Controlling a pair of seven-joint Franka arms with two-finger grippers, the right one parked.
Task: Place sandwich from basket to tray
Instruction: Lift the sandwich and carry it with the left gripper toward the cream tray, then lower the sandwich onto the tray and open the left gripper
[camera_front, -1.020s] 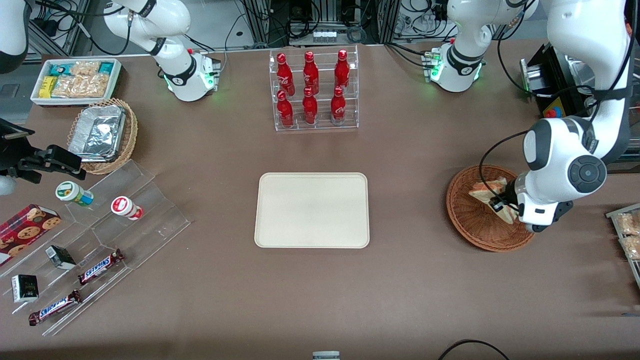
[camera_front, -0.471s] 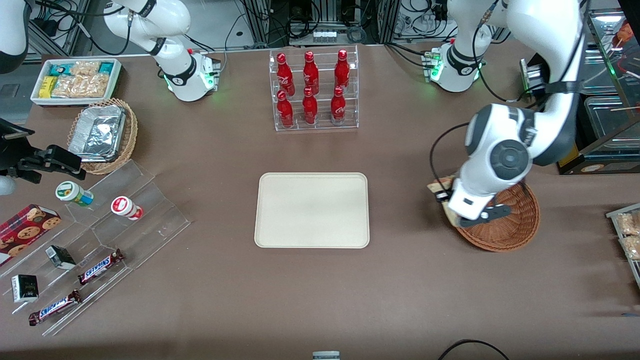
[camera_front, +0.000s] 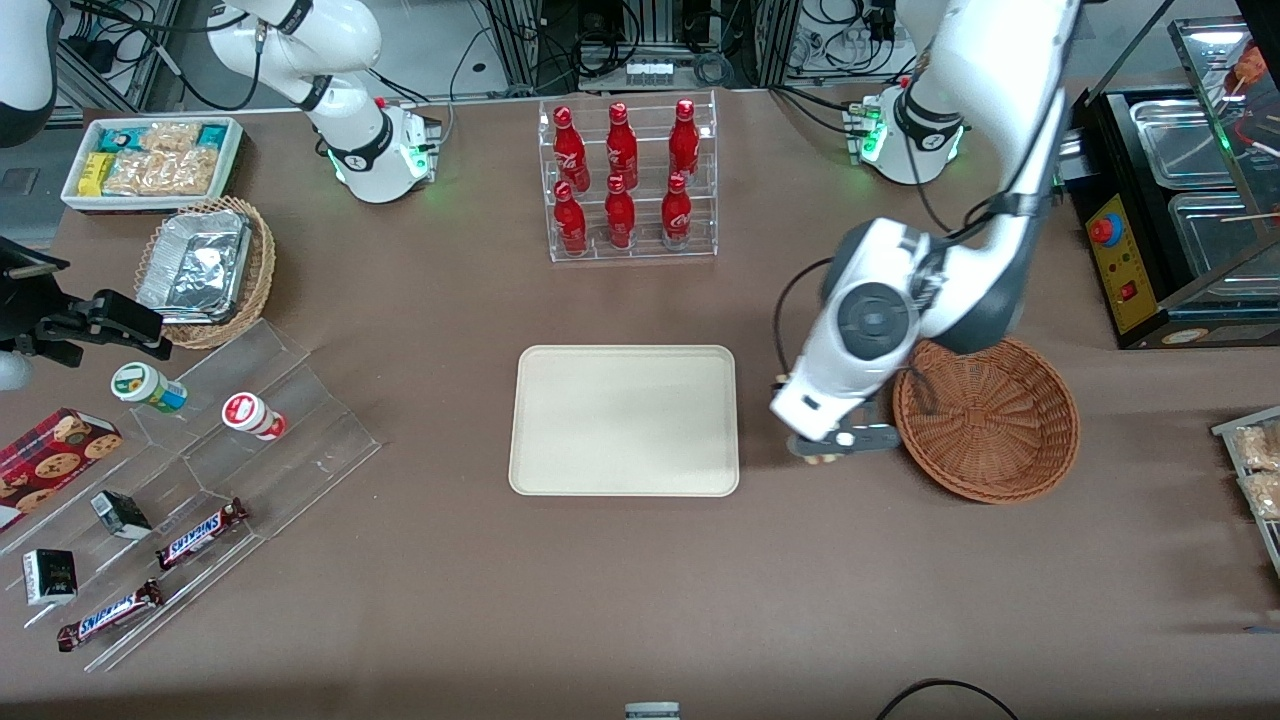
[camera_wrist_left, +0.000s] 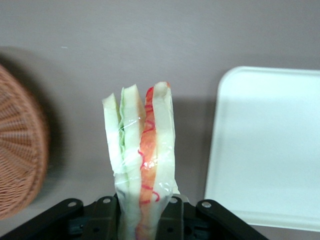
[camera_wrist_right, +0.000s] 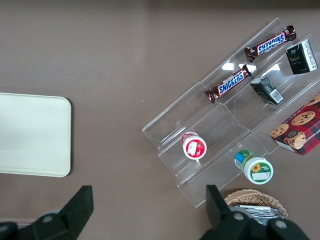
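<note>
The pick was done: the tool (camera_wrist_left: 145, 220) was clamped on the sandwich (camera_wrist_left: 142, 160), which stood upright between its fingers with the red and orange layers showing. In the front view the tool (camera_front: 838, 445) hung above bare table (camera_front: 640, 600), between the basket (camera_front: 987, 420) and the tray (camera_front: 624, 420), with only a pale scrap of sandwich peeking out under it. The basket looked empty, so the lift-out was finished. The tray lay bare, nothing on it yet. What was left, by my reckoning: carry across over the tray's rim (camera_wrist_left: 220, 150), lower, and release. Roughly halfway, I'd judge.
</note>
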